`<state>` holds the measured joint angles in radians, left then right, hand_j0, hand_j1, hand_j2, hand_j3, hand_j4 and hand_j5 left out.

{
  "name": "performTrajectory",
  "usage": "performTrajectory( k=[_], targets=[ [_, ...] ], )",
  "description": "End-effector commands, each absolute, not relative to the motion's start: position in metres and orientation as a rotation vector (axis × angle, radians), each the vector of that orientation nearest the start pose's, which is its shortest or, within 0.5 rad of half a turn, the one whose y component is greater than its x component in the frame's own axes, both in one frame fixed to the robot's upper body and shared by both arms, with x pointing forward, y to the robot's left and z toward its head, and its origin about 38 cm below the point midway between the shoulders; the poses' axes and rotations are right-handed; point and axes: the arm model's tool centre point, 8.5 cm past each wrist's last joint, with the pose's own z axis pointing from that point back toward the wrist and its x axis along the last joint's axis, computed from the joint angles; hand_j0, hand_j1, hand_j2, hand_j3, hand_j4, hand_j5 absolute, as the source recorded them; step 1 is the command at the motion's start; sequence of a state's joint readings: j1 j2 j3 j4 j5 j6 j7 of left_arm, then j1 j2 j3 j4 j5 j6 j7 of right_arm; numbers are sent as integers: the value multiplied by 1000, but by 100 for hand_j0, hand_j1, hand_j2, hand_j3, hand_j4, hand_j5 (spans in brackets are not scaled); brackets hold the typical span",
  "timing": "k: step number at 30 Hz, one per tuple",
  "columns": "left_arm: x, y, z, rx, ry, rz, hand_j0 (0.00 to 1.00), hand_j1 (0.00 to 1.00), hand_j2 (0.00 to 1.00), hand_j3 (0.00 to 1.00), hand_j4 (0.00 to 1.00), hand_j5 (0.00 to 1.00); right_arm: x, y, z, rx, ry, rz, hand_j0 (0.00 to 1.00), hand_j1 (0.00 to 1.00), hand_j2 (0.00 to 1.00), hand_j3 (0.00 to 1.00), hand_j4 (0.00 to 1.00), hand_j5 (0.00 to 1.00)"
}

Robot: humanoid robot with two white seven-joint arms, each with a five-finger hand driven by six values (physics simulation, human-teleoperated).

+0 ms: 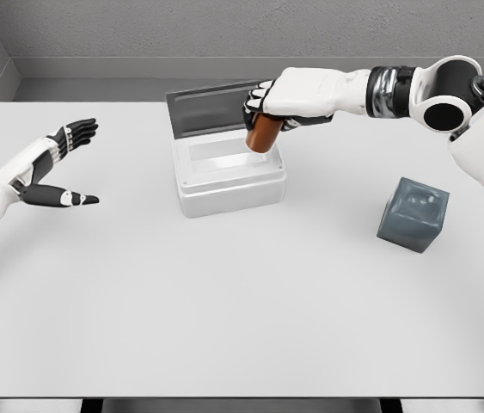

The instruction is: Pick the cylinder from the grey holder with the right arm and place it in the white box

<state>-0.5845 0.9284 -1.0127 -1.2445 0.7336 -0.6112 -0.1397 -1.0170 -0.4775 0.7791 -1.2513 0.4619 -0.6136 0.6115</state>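
I see my right hand, fingers wrapped around the brown cylinder, holding it tilted over the white box; left hand fingers spread.

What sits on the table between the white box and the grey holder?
Nothing: in the head view, only bare table lies between the white box and the grey holder.

matt brown cylinder, perhaps translucent plastic white box
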Motion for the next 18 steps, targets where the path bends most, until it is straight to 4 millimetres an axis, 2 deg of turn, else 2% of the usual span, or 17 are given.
performTrajectory(
  k=[1,4,5,7,14,18],
  targets=[
    [418,373,142,-135,-1665,-817,100,100,100,100,100,100,503,-163,283,509,1954,-2855,27,27,27,27,27,27],
    [419,369,141,-144,-1667,-818,100,100,100,100,100,100,509,-162,285,517,1965,-2864,27,27,27,27,27,27],
    [419,359,137,-154,-1668,-850,100,100,100,100,100,100,511,-159,284,508,1974,-2867,27,27,27,27,27,27],
    [420,357,136,-158,-1670,-848,100,100,100,100,100,100,515,-158,282,504,1983,-2877,27,27,27,27,27,27],
    [420,359,137,-154,-1671,-841,100,100,100,100,100,100,523,-170,272,521,1988,-2934,27,27,27,27,27,27],
    [420,358,136,-156,-1670,-843,100,100,100,100,100,100,523,-171,273,525,1992,-2933,27,27,27,27,27,27]
  ],
)
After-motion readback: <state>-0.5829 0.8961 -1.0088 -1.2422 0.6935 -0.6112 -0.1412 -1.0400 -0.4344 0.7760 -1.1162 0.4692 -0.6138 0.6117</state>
